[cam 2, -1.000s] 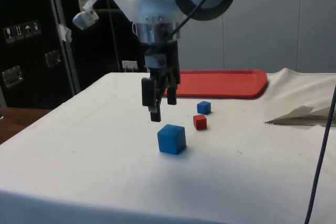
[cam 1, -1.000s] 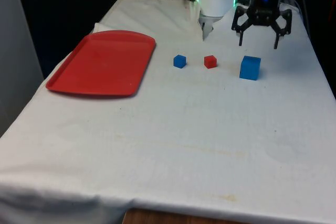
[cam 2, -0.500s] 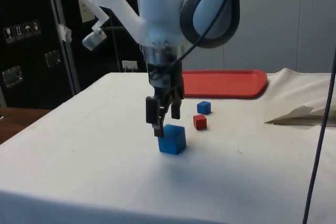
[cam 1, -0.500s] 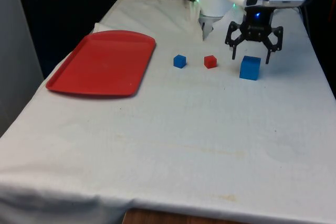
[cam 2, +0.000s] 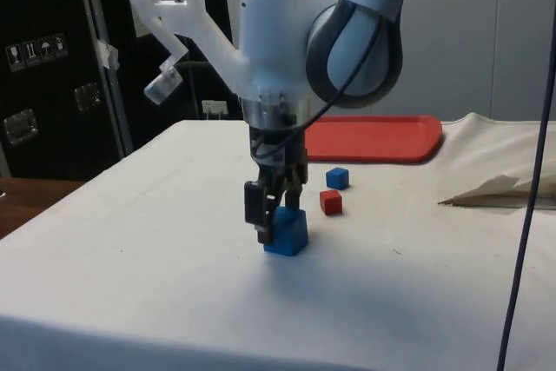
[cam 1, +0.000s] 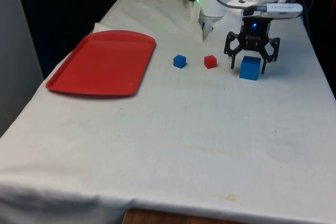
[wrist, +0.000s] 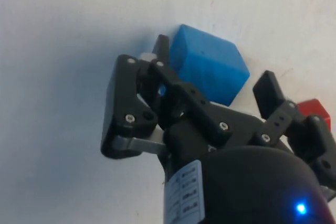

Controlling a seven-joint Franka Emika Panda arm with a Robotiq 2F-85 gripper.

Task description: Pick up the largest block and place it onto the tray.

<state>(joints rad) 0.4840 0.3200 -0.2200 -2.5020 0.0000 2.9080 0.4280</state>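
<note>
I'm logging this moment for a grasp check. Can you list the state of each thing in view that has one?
gripper: open, lowered around the large blue block, one finger on each side.
large blue block: resting on the cloth, between the fingers, not lifted.
small blue block: on the cloth, untouched.
small red block: on the cloth, untouched.
red tray: flat on the table, nothing on it.
</note>
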